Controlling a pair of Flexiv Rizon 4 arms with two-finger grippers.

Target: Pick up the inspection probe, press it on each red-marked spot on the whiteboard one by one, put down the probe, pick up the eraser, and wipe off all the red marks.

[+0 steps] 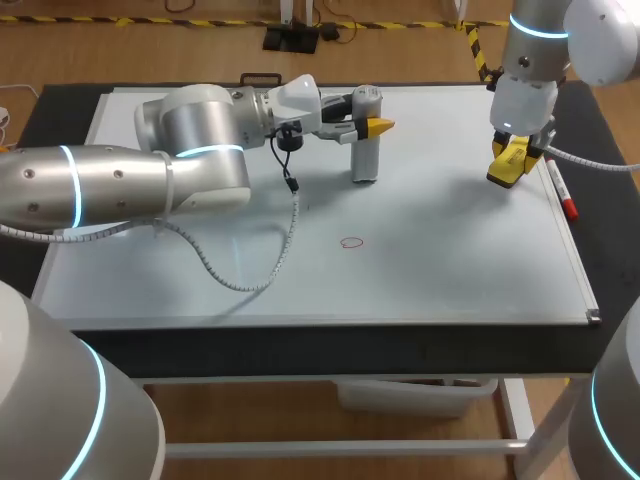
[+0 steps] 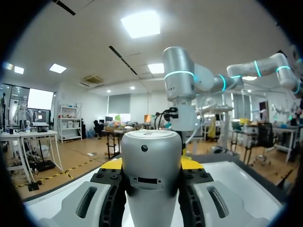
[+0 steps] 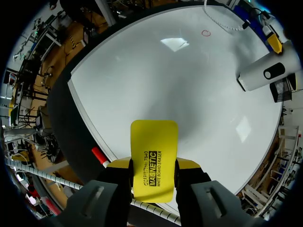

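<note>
Head view | left gripper point(image 1: 368, 126) clamps smooth silver cylindrical probe point(image 1: 364, 160) | right gripper point(image 3: 154, 164) clamps flat yellow eraser point(image 3: 154, 137)

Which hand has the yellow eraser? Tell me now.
The right hand: it clamps the yellow eraser near the whiteboard's right edge, beside the red marker. The left hand instead holds the upright grey probe.
</note>
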